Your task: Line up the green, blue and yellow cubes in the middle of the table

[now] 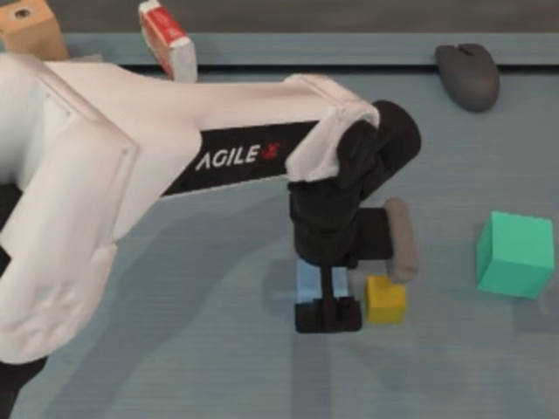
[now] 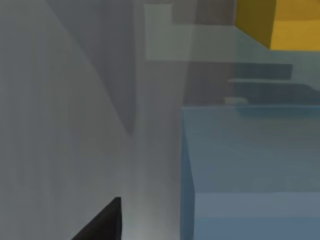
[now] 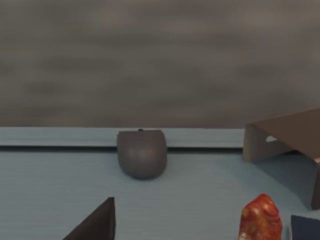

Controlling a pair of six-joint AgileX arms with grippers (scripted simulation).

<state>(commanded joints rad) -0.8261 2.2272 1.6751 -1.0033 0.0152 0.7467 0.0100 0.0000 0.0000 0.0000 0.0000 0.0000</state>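
Blue cube [image 1: 308, 281] sits between my left gripper's open fingers, just beside the yellow cube [image 1: 385, 299]; lowering carelessly, I could knock yellow aside.

A rendered test bench rather than a lived-in room — every surface is flat-shaded and without wear. The broad grey-blue ribbed tabletop [image 1: 175, 367] carries an unrelated mix of props: 3 plain solid-coloured cubes — a large teal-green cube [image 1: 515, 255], a light blue cube [image 1: 309, 281] and a small mustard-yellow cube [image 1: 385, 299] — plus a dark grey computer mouse [image 1: 468, 76], a red-and-white carton [image 1: 168, 37] and a tan wooden block with a small hole [image 1: 31, 26]. A white arm lettered AGILEX [image 1: 131, 166] reaches over them. Behind the tabletop's far edge the right wrist view shows only a blank, blurred brown-grey backdrop [image 3: 160, 60].
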